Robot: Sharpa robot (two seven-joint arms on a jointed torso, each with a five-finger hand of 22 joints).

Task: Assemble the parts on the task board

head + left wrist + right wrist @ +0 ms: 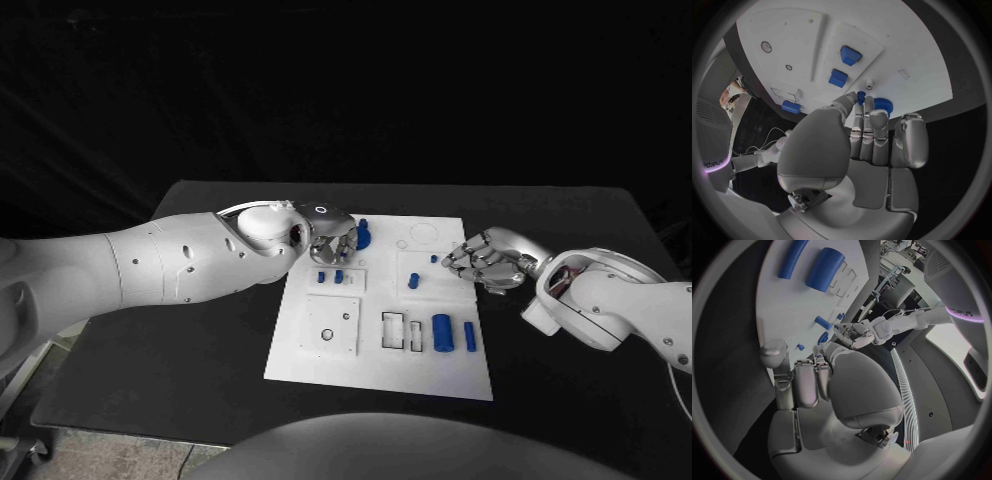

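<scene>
Left hand (330, 240) is pinching a small blue part (861, 96) over the task board (325, 362); right hand (488, 259) is hovering, fingers curled, grasping nothing.

Black table (173, 350), black backdrop (346, 90) behind it

a logo, seemingly "sharpa", marks the white upper body.

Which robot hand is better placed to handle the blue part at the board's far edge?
Probably the left robot hand: its fingertips sit right at the blue part, apparently touching it. The right robot hand hovers farther away, over the board's right side.
</scene>
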